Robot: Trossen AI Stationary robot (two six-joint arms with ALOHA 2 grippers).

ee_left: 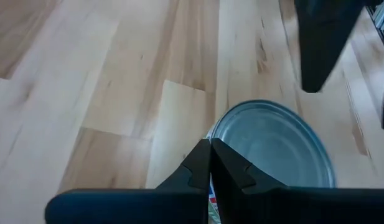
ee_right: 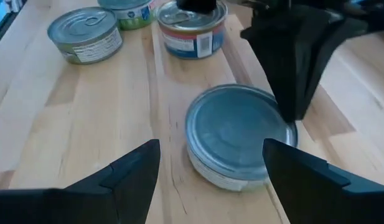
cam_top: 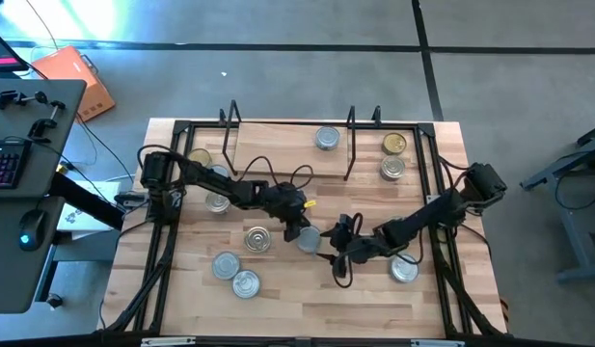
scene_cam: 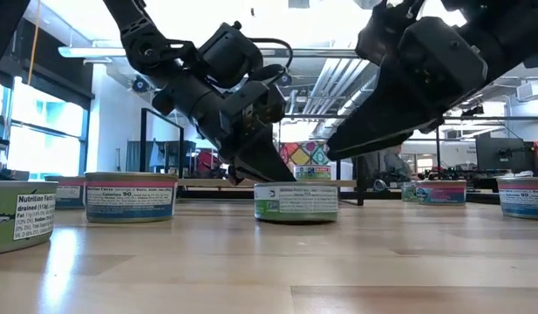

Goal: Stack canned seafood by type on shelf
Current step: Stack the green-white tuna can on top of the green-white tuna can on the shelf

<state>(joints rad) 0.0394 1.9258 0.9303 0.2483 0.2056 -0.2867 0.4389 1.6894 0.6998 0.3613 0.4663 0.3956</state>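
A silver-topped tin stands on the tabletop near its middle. My left gripper is shut, with its fingertips at the tin's far-left rim. My right gripper is open. It hovers just to the tin's right and slightly above it, one finger to each side of the tin, touching nothing. The shelf, a light board with black wire uprights, sits at the table's far edge. One silver-topped tin rests on the board. My left gripper touches the tin's upper rim with its shut fingertips. The fingers slant down from the table's far left. The tin stands flat and upright on the table.
Loose tins stand on the near-left part of the table. Another tin sits under my right arm. A gold-topped tin and a silver one stand far right. More tins stand far left.
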